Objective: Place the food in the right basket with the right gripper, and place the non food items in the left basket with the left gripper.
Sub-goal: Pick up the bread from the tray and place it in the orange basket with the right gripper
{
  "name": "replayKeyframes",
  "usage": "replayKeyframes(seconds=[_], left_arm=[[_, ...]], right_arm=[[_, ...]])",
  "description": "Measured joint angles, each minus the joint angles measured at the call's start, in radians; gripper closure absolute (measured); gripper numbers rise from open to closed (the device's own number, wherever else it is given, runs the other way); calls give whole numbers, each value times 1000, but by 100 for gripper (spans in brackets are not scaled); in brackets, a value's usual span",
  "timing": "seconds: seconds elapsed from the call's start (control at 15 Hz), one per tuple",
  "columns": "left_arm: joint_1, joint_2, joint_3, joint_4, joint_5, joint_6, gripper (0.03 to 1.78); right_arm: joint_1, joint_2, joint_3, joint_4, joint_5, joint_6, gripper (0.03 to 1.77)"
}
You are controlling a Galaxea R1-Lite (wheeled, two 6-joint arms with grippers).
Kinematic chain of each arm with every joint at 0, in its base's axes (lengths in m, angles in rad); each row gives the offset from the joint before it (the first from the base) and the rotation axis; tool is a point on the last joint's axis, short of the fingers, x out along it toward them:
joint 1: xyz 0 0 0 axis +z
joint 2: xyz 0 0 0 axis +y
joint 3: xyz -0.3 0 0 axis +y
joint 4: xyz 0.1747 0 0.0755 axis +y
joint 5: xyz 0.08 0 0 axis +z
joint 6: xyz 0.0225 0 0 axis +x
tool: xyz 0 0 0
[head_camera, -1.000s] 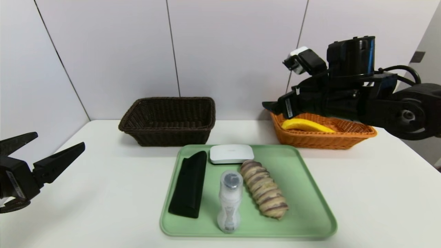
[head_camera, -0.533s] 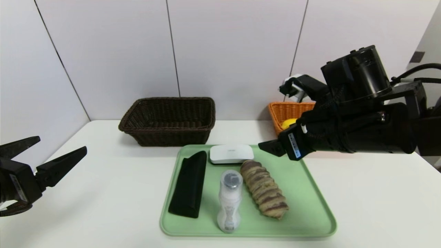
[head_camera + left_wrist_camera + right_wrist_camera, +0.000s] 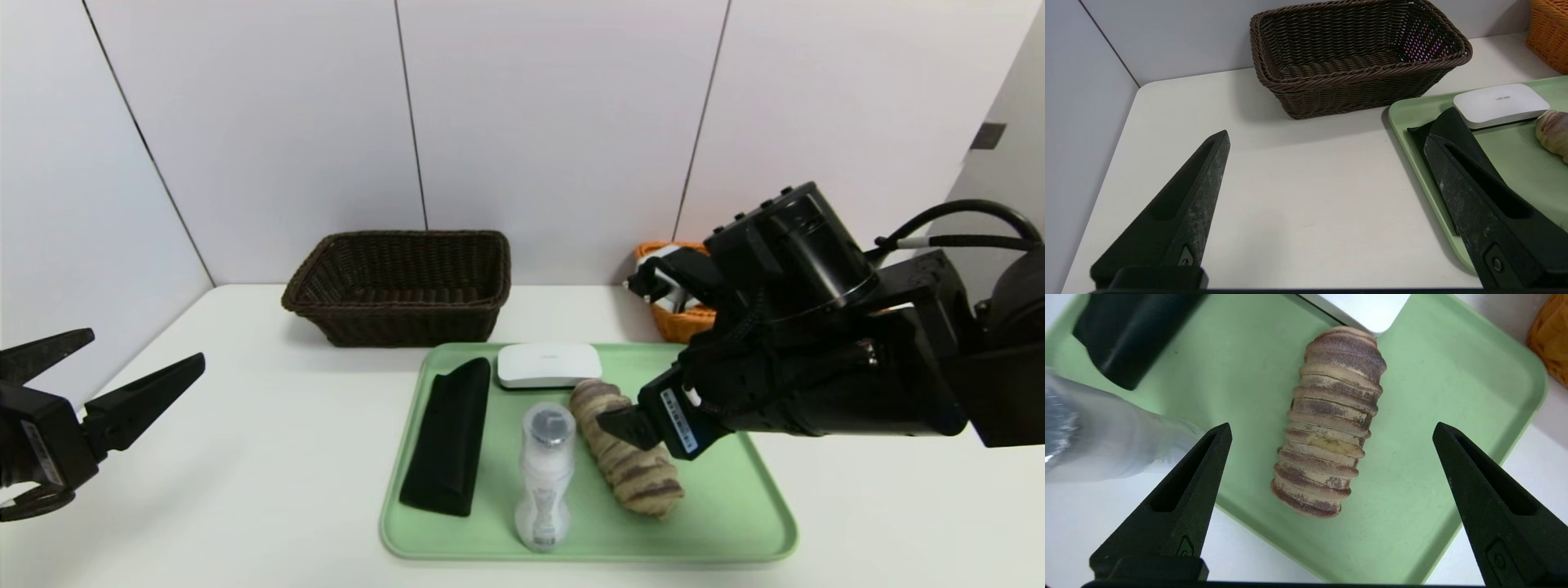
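Note:
A striped bread loaf (image 3: 624, 457) (image 3: 1331, 420) lies on the green tray (image 3: 735, 523). My right gripper (image 3: 620, 426) (image 3: 1331, 426) hovers open just above it, one finger on each side, touching nothing. Also on the tray are a black pouch (image 3: 447, 437), a white flat device (image 3: 549, 364) and a small clear bottle (image 3: 543, 474) standing beside the loaf. My right arm hides most of the orange basket (image 3: 682, 324), and the banana is out of view. The dark brown basket (image 3: 400, 282) (image 3: 1355, 61) is empty. My left gripper (image 3: 143, 347) (image 3: 1327, 139) hangs open at the table's left edge.
The white table (image 3: 245, 457) ends at a wall just behind both baskets. The bottle (image 3: 1098, 445) stands close to one right finger. In the left wrist view the tray's edge (image 3: 1400, 118) and the pouch (image 3: 1457, 126) sit by one finger.
My right arm has swung from over the orange basket forward and down to the bread loaf, gripper still open; it now covers the banana. The left gripper has hardly moved.

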Motion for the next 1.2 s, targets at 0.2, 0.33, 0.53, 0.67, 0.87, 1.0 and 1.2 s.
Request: replayKeyframes(seconds=[0.2,0.33,0.53,0.67,0.87,1.0,1.2], left_arm=[[0,-3,1,1,0,0,12],[0,-4,1,2,0,0,12],[0,-4,5,3,0,0,12],[0,-4,8,3,0,0,12],[0,-5,11,3,0,0,12],[0,-5,12,3,0,0,12],[0,-9,12,7,0,0,12]], right_arm=[[2,39,5,-4,-35,9,10],[2,67,8,-7,-58,16,10],[2,103,12,-10,-66,44,10],[2,123,15,-27,-66,47,10],[2,156,34,-72,-66,73,10],[2,178,63,-121,-66,81,10],[-2,209,110,-197,-66,85,10]])
